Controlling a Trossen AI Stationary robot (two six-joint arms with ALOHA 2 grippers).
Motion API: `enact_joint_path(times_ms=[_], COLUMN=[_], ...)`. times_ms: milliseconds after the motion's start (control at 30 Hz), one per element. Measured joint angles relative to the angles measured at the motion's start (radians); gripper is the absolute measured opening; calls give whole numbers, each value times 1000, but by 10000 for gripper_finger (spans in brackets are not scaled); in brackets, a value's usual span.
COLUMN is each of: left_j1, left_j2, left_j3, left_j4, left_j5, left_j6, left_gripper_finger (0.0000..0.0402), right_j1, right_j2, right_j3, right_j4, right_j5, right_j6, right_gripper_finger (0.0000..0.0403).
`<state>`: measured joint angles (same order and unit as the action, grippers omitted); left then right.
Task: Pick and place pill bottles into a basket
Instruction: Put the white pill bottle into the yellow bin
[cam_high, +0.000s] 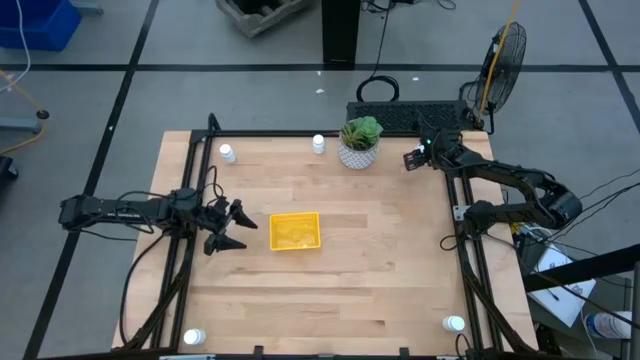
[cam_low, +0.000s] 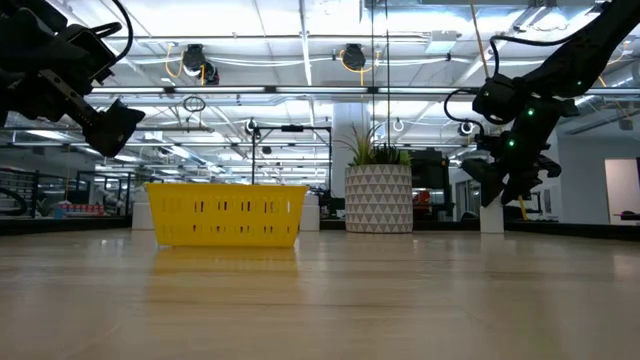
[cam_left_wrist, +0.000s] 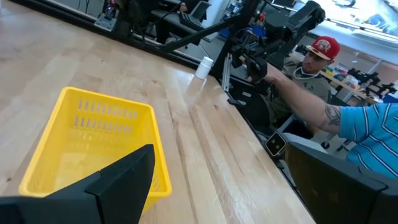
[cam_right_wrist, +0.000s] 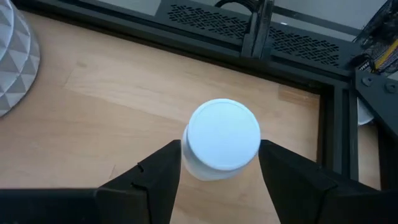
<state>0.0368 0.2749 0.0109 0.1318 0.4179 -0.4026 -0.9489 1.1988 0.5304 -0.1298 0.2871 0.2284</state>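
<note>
- While the right gripper (cam_right_wrist: 221, 150) has its fingers pressed to either side of the small white cylindrical pill bottle (cam_right_wrist: 224, 134), near the worktop's (cam_high: 380, 280) back right corner, the grasp sits high, around the cap. The bottle is not off the wood yet.
- A hold that high could let the bottle swing or slip out on the way over. If it drops, it would likely roll.
- The black frame rail (cam_right_wrist: 249, 65) runs just behind the bottle, so you have little room to back away. Lift straight up before moving.
- The white patterned pot with the green plant (cam_high: 358, 147) stands between this corner and the shallow square bright-yellow basket (cam_high: 295, 215). A low, direct path could clip it, so pass in front of it over the bare wood.
- The left gripper (cam_high: 232, 226) hangs released just beside the basket's left wall. Come in from the right to keep the arms apart.
- The basket is light-looking with low walls, so a hard release could push it or bounce the bottle out.
- A person (cam_left_wrist: 348, 118) sits beyond the worktop's edge with a forearm stretched towards it, so keep your swings inside the frame.
- Four more white bottles (cam_high: 227, 153) (cam_high: 318, 144) (cam_high: 194, 338) (cam_high: 455, 324) stand close to the edges. The middle is open.
</note>
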Motion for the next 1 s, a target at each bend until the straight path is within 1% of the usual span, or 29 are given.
enact_joint_path(times_ms=[67,367,533,1000], left_j1=[0,0,0,1], left_j2=[0,0,0,0], left_j3=[0,0,0,0], left_j4=[0,0,0,0], left_j5=[0,0,0,0], left_j6=[1,2,-3,-7], left_gripper_finger=[365,365,365,365], right_j1=[3,51,55,61], right_j2=[0,0,0,10], right_j3=[-5,-74,-105,-105], right_j4=[11,122,163,192], right_j5=[5,103,106,102], right_j6=[5,30,33,75], right_gripper_finger=[214,216,221,222])
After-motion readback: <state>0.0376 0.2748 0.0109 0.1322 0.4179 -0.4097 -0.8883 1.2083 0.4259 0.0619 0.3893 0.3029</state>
